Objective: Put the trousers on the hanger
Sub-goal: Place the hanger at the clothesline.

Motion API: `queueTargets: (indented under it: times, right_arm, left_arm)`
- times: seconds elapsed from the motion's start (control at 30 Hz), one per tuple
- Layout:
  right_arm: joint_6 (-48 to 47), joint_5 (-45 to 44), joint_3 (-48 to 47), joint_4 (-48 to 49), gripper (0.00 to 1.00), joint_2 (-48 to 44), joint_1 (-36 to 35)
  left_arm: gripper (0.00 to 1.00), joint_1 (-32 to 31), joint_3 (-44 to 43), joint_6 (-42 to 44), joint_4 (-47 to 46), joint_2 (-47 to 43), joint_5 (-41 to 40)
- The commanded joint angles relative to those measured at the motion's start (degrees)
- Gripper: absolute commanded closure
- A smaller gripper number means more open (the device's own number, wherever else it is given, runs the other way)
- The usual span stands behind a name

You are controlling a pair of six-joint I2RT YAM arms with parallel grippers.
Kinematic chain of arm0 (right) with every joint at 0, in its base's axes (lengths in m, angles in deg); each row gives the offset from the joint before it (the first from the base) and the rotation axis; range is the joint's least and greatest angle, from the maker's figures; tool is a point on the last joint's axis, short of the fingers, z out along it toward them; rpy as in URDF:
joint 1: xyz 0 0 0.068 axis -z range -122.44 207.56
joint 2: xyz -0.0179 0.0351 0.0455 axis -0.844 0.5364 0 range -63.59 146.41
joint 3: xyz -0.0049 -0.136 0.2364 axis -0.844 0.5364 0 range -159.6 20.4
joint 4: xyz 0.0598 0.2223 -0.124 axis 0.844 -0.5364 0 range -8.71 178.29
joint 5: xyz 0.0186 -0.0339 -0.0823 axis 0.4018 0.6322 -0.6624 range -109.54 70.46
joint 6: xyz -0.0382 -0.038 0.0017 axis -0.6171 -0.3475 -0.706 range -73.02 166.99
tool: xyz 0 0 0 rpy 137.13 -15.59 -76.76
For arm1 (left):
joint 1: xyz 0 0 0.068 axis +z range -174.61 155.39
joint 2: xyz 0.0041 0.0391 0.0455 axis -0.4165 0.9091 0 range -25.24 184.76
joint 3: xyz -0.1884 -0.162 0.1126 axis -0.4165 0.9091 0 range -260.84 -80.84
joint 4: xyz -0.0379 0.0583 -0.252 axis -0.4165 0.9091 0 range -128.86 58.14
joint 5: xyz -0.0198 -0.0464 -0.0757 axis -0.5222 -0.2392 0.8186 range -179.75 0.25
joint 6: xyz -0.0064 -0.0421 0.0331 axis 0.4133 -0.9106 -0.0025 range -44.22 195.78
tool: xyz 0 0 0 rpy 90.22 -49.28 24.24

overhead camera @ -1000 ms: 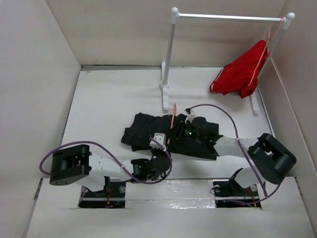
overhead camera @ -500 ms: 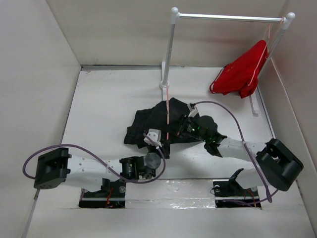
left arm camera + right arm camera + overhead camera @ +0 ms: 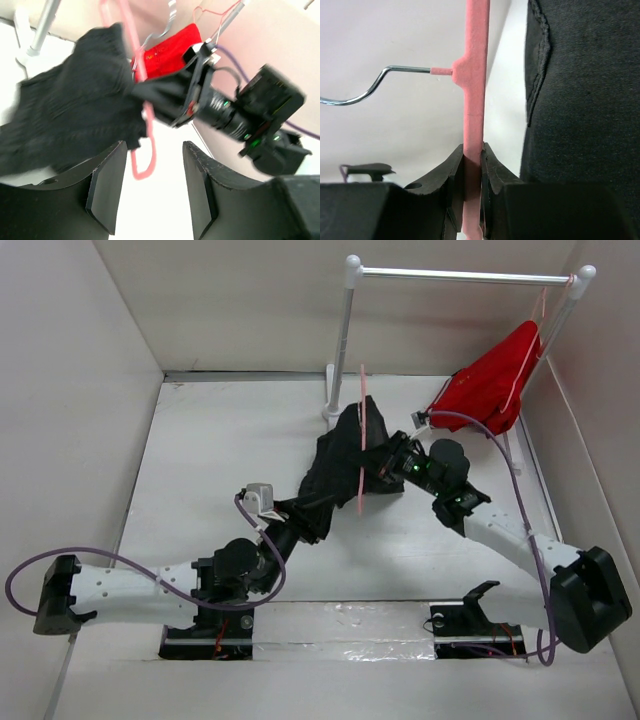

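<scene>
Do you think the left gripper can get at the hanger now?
Probably yes: the left gripper is open and the hanger's lower end hangs bare straight ahead, with the trousers off to one side.

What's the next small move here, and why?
Probably lift the hanger a little with the right gripper, which is clamped on it. The trousers hang from it, but their low end trails down by the open left gripper, so they likely don't hang free yet.
</scene>
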Motion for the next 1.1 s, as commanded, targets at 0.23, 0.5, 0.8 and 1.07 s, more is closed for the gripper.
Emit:
queueTargets:
  times: [0.23, 0.5, 0.8, 1.07]
  right_arm:
    - [2.59, 3.37, -15.61, 4.15, 1.00, -3.50, 13.14]
    - [6.10, 4.86, -28.61, 5.20, 1.00, 6.50, 22.30]
    - [8.22, 5.13, -45.31, 2.66, 1.00, 19.26, 23.88]
    - [9.80, 5.65, -55.33, 1.26, 1.00, 27.35, 26.25]
  left_arm:
    - [0.52, -0.25, 1.34, 4.79, -3.90, -3.86, -3.09]
    - [0.51, -0.25, 2.84, 2.51, 0.49, -5.52, -4.59]
    - [0.50, -0.25, 4.95, -3.20, 5.59, -8.78, -3.98]
    - [0.50, -0.25, 5.92, -6.10, 7.88, -9.66, -3.98]
